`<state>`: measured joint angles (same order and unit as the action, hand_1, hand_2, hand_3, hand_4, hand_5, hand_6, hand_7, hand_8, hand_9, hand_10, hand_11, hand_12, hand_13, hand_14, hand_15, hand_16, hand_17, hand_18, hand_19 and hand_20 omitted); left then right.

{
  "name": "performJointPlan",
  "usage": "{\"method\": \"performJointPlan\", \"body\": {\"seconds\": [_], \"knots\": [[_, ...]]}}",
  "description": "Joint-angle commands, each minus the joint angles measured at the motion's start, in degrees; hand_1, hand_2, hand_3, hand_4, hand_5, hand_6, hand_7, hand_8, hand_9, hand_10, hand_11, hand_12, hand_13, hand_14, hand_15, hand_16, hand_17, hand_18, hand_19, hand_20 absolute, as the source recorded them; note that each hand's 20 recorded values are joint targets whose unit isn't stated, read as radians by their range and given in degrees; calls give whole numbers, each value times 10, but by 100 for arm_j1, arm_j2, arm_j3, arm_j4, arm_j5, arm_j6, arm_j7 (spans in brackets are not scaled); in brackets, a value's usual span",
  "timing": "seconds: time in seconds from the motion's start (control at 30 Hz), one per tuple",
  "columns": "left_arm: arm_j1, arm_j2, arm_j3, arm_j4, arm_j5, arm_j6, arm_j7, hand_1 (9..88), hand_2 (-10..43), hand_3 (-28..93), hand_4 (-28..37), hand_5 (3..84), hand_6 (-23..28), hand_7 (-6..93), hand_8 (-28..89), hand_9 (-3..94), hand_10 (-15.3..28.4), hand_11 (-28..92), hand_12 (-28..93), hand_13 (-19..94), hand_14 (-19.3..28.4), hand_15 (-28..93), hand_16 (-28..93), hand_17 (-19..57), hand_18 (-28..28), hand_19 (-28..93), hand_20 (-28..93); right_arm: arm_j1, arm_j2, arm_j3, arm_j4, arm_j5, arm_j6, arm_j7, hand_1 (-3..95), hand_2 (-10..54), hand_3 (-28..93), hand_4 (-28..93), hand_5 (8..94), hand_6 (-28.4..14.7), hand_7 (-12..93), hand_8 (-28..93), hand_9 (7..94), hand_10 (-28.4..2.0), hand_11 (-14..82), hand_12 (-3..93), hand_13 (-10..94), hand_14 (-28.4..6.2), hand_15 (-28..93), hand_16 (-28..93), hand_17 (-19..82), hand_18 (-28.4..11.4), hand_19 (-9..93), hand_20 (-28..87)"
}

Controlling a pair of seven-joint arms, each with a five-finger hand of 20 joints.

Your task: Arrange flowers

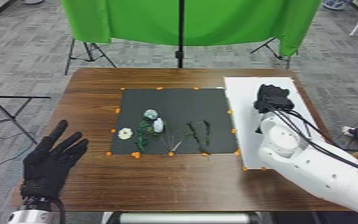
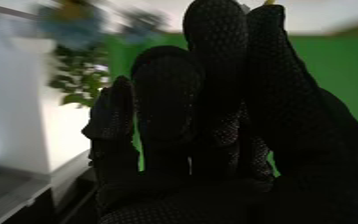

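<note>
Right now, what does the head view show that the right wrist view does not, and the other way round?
Head view: the brown wooden table with a dark square mat, a small white flower lying near its left edge, and the black-gloved left hand, its fingers straight.

Right wrist view: small green leaves of a blurred plant in the background.

Both: the black-gloved right hand and the green cloth.
</note>
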<state>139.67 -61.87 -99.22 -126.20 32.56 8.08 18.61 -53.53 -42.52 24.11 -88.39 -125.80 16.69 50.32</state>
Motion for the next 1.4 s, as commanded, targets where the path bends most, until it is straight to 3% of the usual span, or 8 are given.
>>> {"method": "performJointPlan", "body": {"seconds": [0.03,0.3,0.5,0.53,0.7,0.87,1.03,1.4], "knots": [[92,47,-1,-17,-13,-12,-40,203,54,782,-283,298,46,129,-106,304,192,216,117,209,282,465,-68,-108,284,520,60,-92,-152,218,-1317,6,-38,-784,574,-95,655,-283,890,34,152,22,937,-61,217,300,772,-44,662,227,273,-212,845,470],[139,218,60,-17,-94,31,74,203,55,781,-283,298,46,129,-106,304,192,216,117,209,283,467,-69,-108,284,521,59,-175,-754,-220,-1435,-71,-586,-1288,548,-95,685,-283,882,34,151,23,937,-63,210,321,744,-47,681,232,247,-214,838,475],[151,257,57,-11,-110,34,36,203,55,781,-283,299,46,128,-106,305,192,216,117,209,282,467,-69,-108,284,521,59,-205,-1084,-481,-1168,-297,-705,-1282,540,-95,682,-283,876,36,149,18,934,-63,214,325,735,-49,687,226,243,-213,836,477],[128,189,20,-16,-62,-4,-80,203,55,781,-283,298,46,128,-106,305,192,216,117,209,283,467,-70,-108,284,521,59,-211,-1103,-521,-1132,-352,-711,-1259,538,-95,682,-283,875,36,149,17,933,-63,215,326,734,-50,688,225,242,-213,836,478],[102,181,-1,-4,-41,-2,-149,204,55,781,-283,299,47,128,-105,304,192,216,117,208,283,466,-70,-108,284,522,59,-178,-1157,-676,-1081,-425,-788,-1264,514,-95,669,-283,840,38,149,1,901,-68,255,308,716,-56,705,205,231,-213,830,487],[93,199,-5,-3,-20,-32,-156,204,53,783,-283,301,48,127,-105,305,193,217,117,208,283,467,-69,-108,284,522,59,-222,-1143,-670,-1115,-650,-1147,-1354,485,-95,658,-283,793,39,140,-14,862,-79,295,276,699,-60,716,199,219,-216,824,495],[149,304,45,-3,-114,55,-8,210,44,784,-283,301,48,126,-104,305,192,217,116,208,283,467,-69,-108,284,521,59,-346,-1081,-460,-1264,-721,-1315,-1491,414,-95,733,-283,710,38,151,-123,808,-89,349,229,660,-74,742,191,200,-223,817,512],[198,317,87,-23,-147,120,82,219,37,780,-283,301,49,126,-104,303,193,215,117,208,283,467,-70,-109,284,521,59,-557,-445,635,-1954,-140,-1163,-1391,382,-95,741,-283,649,17,141,-125,759,-103,387,190,627,-86,764,187,184,-230,815,526]]}}
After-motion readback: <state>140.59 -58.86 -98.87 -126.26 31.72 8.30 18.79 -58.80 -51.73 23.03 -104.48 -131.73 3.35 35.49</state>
